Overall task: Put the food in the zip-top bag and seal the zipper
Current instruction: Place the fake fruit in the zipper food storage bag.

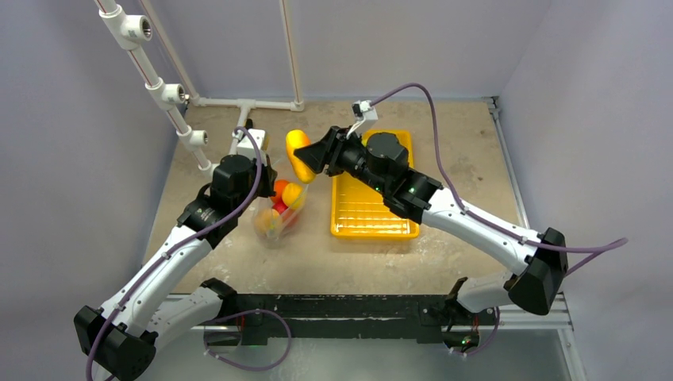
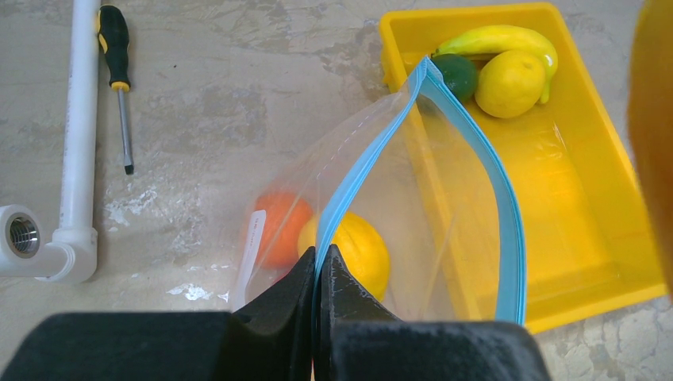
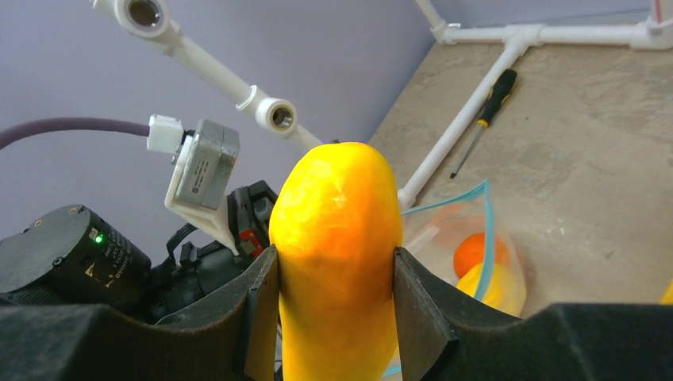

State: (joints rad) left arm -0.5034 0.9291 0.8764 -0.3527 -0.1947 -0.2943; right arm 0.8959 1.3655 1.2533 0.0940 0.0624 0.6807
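The stone-patterned table (image 1: pixel 460 151) fills the middle of the top view. Across it the right arm (image 1: pixel 468 218) stretches from the lower right up toward the centre, bent at the elbow, with its wrist over the far end of the yellow tray (image 1: pixel 373 222). The left arm (image 1: pixel 174 254) rises from the lower left to the zip-top bag (image 1: pixel 278 218), which stands just left of the tray. The right gripper (image 3: pixel 336 270) is clamped on a large yellow-orange fruit (image 3: pixel 337 206), one black pad on each flank. The fruit sticks out past the fingertips and hangs above the table, up and right of the bag's mouth. The left gripper (image 2: pixel 319 258) is pinched closed on one lip of the zipper (image 2: pixel 496 190), at the bottom centre of its wrist view, and the teal strip loops open toward the upper right. Inside the bag lie an orange piece (image 2: pixel 278 226) and a yellow piece (image 2: pixel 361 250), just beyond the pinched jaws. A banana (image 2: pixel 496 38), a lemon (image 2: pixel 508 83) and a dark green piece (image 2: pixel 458 74) sit together in the tray's far corner. At upper left a screwdriver (image 2: pixel 119 71) lies beside a white pipe (image 2: pixel 79 119).
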